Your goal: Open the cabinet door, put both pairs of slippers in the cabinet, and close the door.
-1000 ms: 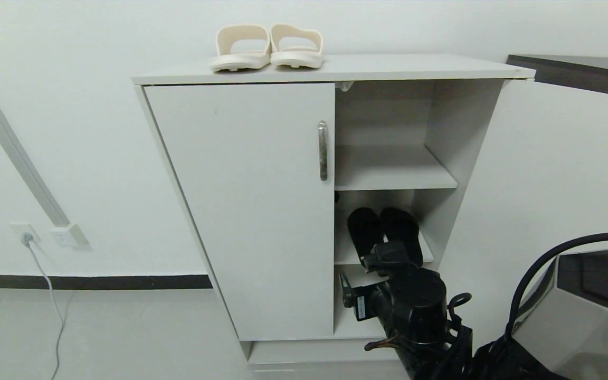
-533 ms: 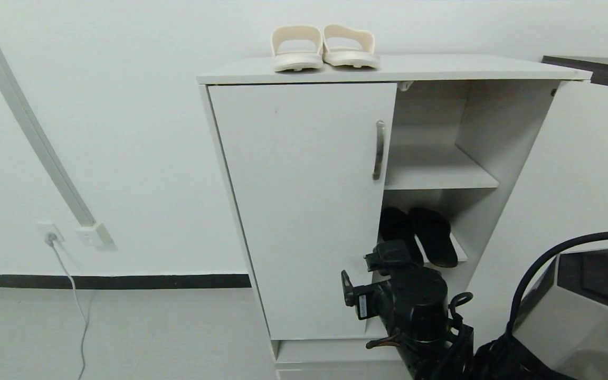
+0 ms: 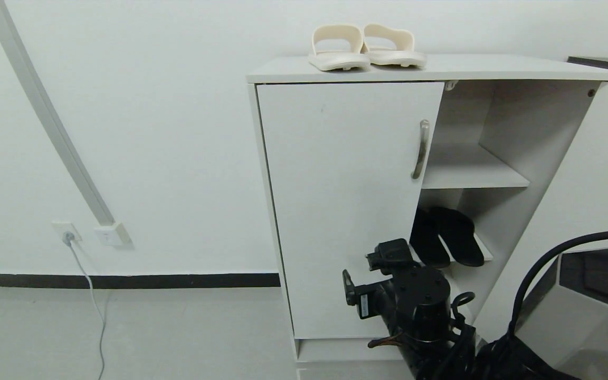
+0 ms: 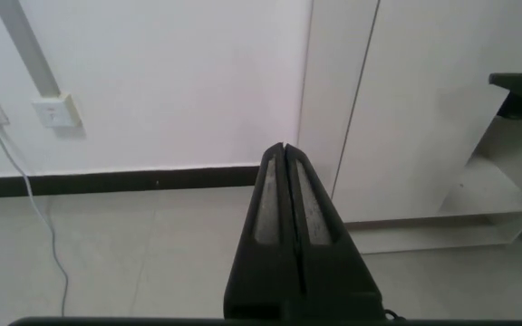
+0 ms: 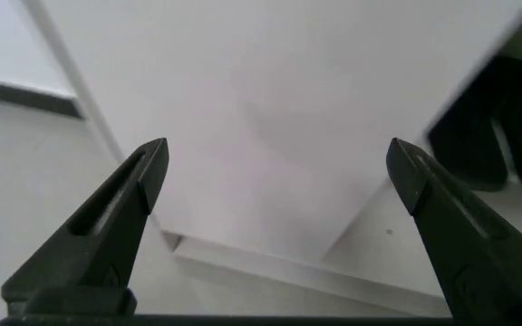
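Far left, a grey conduit strip (image 3: 45, 113) runs slantwise down the white wall to a small junction box (image 3: 111, 235). Just beside the box is a white wall socket (image 3: 66, 232), with a grey cable (image 3: 95, 306) trailing from it to the pale floor (image 3: 177, 332). A black skirting band (image 3: 124, 280) crosses the lower part of the frame.

Right of centre stands the tall white cabinet (image 3: 494, 66). Its left door (image 3: 346, 211) is shut, with a slim upright metal handle (image 3: 420, 150) near its right edge. On the cabinet top, in the upper middle of the frame, a pair of cream open-toed slippers (image 3: 341, 59) sits side by side, touching.

The right half of the cabinet is open. A bare white shelf (image 3: 473, 177) is set high in it, and on the shelf below lies a pair of black slippers (image 3: 449, 237), partly hidden by the shut door. The right door (image 3: 589, 184) is swung wide at the right edge.

The left pincer (image 4: 284, 149) has its fingers pressed together on nothing, with the wall, floor and cabinet corner beyond it. The right pincer (image 5: 277, 149) has its fingers spread wide apart and empty. It faces the lower part of the shut door, and the black slippers show at the side of its view.
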